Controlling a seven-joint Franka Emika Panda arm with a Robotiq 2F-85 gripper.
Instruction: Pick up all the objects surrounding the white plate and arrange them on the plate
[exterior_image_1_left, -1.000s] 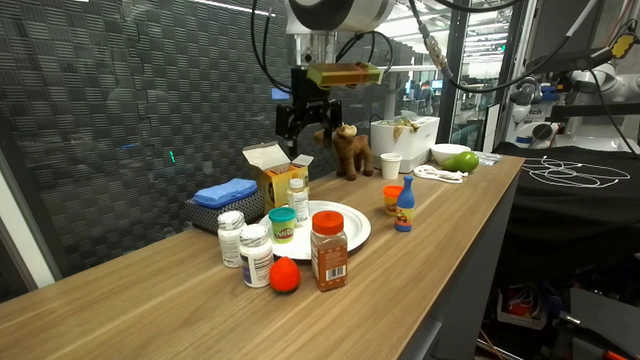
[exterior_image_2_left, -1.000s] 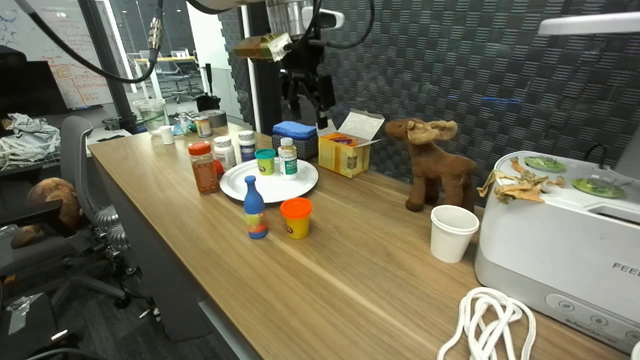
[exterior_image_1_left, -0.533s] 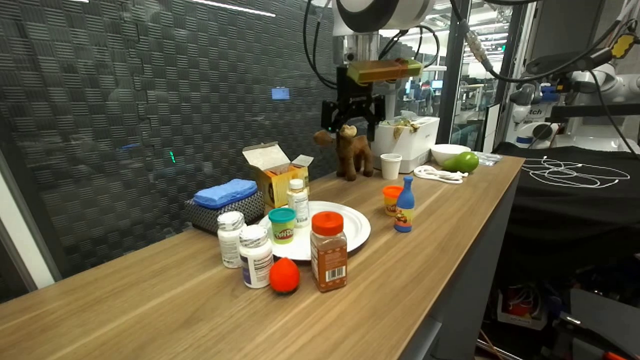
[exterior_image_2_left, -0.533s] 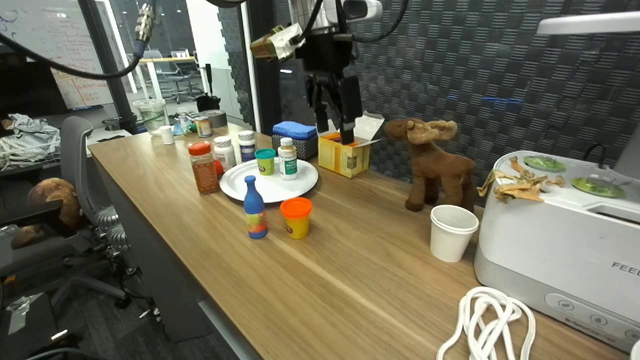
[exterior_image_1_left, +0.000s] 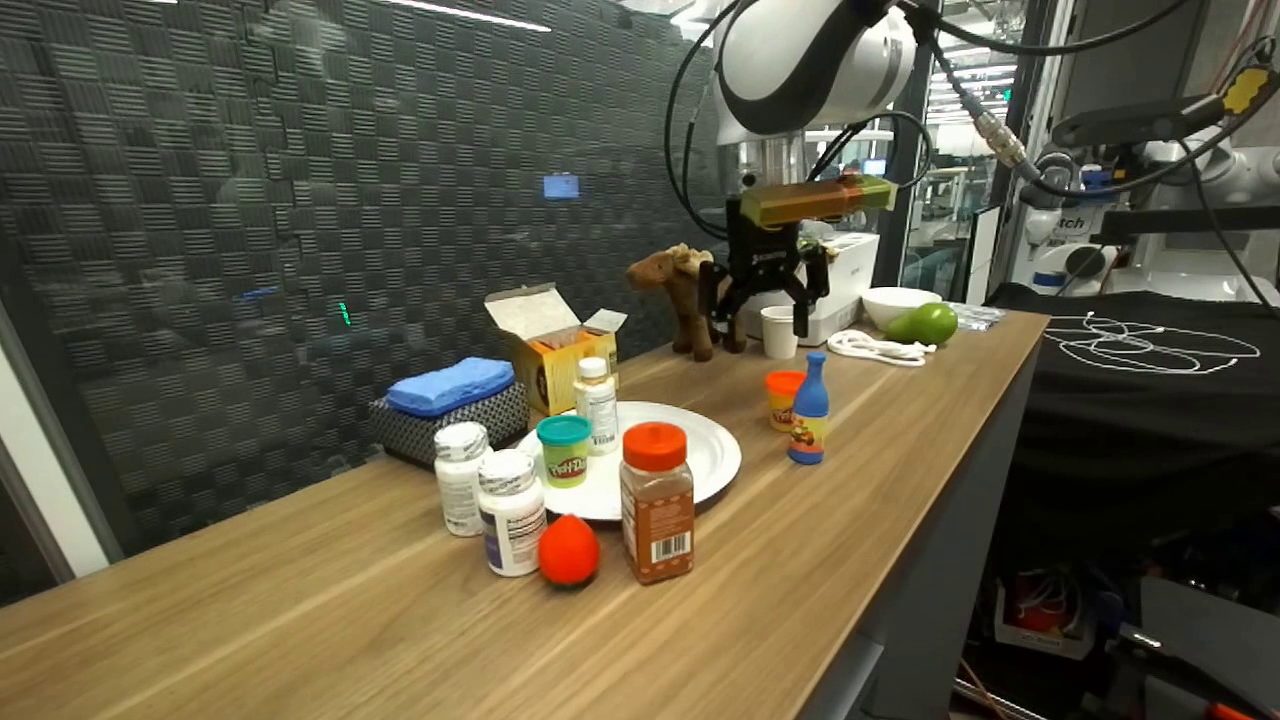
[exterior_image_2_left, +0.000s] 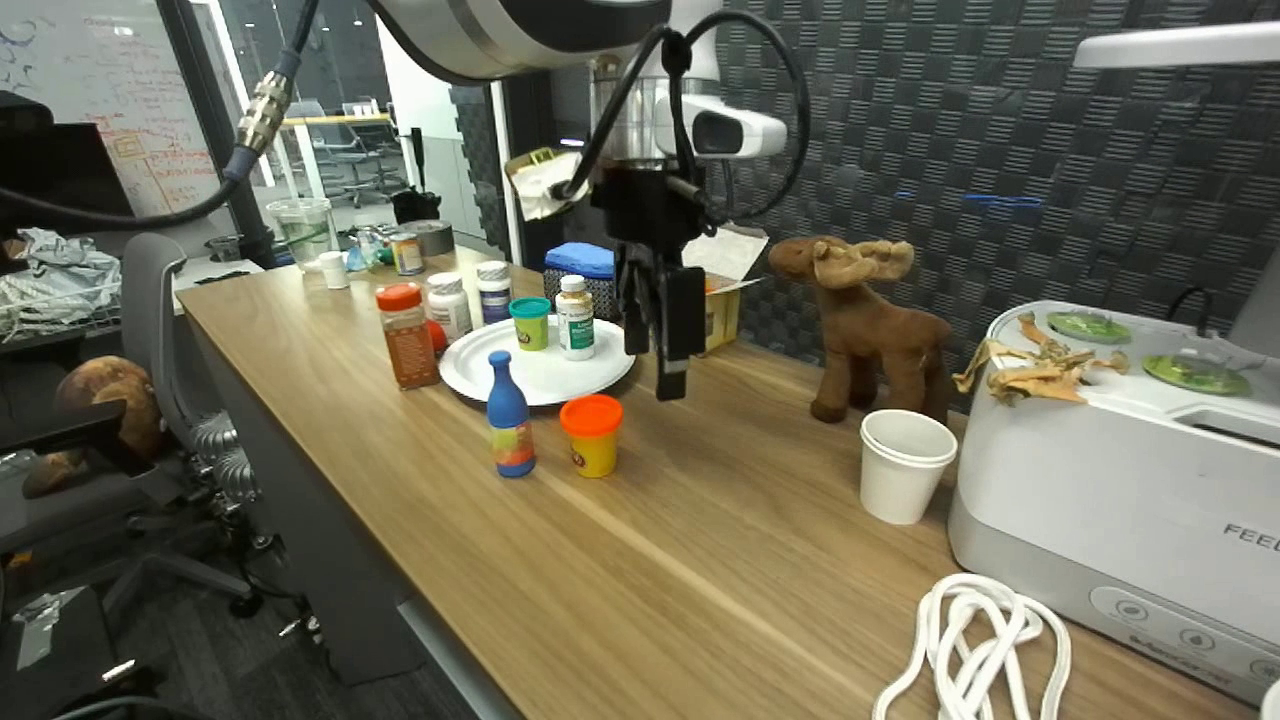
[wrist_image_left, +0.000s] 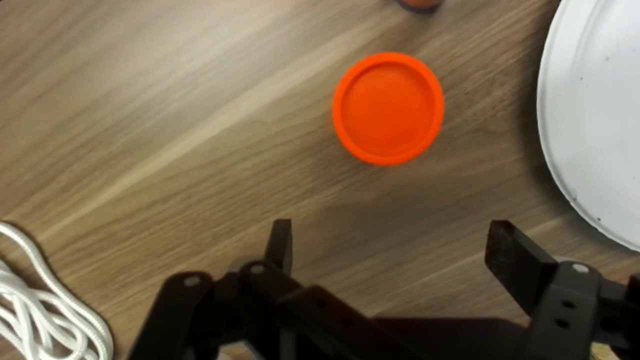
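Note:
The white plate (exterior_image_2_left: 600, 376) holds a teal-lidded tub (exterior_image_2_left: 530, 326) and a white bottle (exterior_image_2_left: 576, 322), both upright. Around it on the table stand a red-capped brown jar (exterior_image_1_left: 658, 510), a red ball (exterior_image_1_left: 569, 553) and two more white pill bottles, a nearer bottle (exterior_image_1_left: 513, 520) and a farther bottle (exterior_image_1_left: 462, 482). On another side are a blue bottle (exterior_image_2_left: 510, 420) and an orange-lidded yellow tub (exterior_image_2_left: 592, 442). My gripper (wrist_image_left: 390, 225) hangs open above the table, nothing between its fingers. In the wrist view the orange lid (wrist_image_left: 388, 109) lies ahead of the fingertips, apart from them.
An open yellow box (exterior_image_1_left: 562, 365), a brown toy moose (exterior_image_2_left: 875, 320) and a patterned box with a blue cloth (exterior_image_1_left: 452, 386) line the wall side. Stacked paper cups (exterior_image_2_left: 905, 468), a white appliance (exterior_image_2_left: 1120, 470) and a white cord (exterior_image_2_left: 975, 640) stand farther along.
My open gripper has travelled from over the plate's far side toward the orange-lidded tub and come down lower. The objects on the table have stayed where they were.

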